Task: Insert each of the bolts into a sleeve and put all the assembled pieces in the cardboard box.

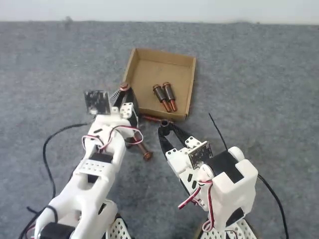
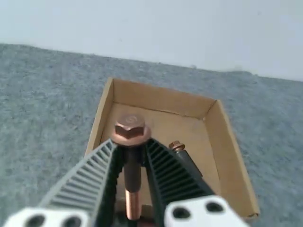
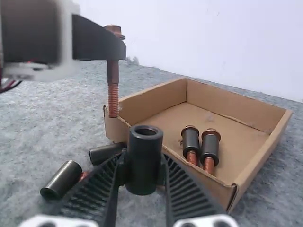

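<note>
1. Right gripper [image 3: 142, 163] clamps an upright sleeve [image 3: 143, 146], just below the box [image 1: 130, 69] in the high view.
2. Left gripper [image 2: 130, 144] pinches a bolt [image 2: 129, 127] below its head, left of the box.
3. Smooth rigid metal, likely slippery; hold mid-body.

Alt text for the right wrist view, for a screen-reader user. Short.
The right gripper holds a black sleeve upright, open end up. Beyond it the left gripper holds a copper bolt vertically, threads down, near a corner of the cardboard box, which contains two assembled pieces. Two loose sleeves lie on the grey carpet.
</note>
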### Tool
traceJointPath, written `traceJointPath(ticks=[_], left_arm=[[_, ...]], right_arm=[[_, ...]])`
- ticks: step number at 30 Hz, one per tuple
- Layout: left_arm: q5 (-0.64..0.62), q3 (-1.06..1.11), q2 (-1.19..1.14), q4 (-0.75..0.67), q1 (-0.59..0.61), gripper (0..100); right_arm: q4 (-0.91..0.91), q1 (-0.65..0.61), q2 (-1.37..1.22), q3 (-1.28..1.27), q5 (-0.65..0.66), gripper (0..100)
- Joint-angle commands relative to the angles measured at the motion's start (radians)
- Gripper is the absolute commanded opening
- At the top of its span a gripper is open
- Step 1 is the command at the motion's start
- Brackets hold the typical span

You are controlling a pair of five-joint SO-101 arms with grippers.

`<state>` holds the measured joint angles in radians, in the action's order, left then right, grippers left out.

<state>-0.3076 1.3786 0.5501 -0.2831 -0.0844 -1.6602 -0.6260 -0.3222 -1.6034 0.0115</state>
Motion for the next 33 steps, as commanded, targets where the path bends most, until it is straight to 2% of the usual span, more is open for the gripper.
traceJointPath(ticks=[1, 5, 11, 17, 19, 23, 33], left_arm=[[0.018, -0.111, 0.052, 0.06, -0.009, 1], [0.018, -0.134, 0.133, 0.118, -0.034, 1], [0.018, -0.134, 0.377, 0.358, -0.127, 1], [0.017, -0.134, 0.525, 0.509, -0.17, 1], [-0.02, -0.133, 0.548, 0.549, -0.196, 1], [-0.1, -0.131, 0.583, 0.595, -0.241, 1], [-0.098, -0.088, 0.641, 0.663, -0.238, 1]], right_arm=[[0.002, -0.01, 0.044, -0.021, -0.009, 0.6], [0.002, -0.01, 0.044, -0.021, -0.009, 0.6], [0.002, -0.01, 0.044, -0.021, -0.009, 0.6], [0.002, -0.012, 0.044, -0.021, -0.009, 0.6], [0.002, -0.012, 0.044, -0.021, -0.009, 0.6], [0.002, -0.019, 0.044, -0.023, -0.009, 0.6], [0.004, -0.058, 0.044, -0.023, -0.009, 0.6]])
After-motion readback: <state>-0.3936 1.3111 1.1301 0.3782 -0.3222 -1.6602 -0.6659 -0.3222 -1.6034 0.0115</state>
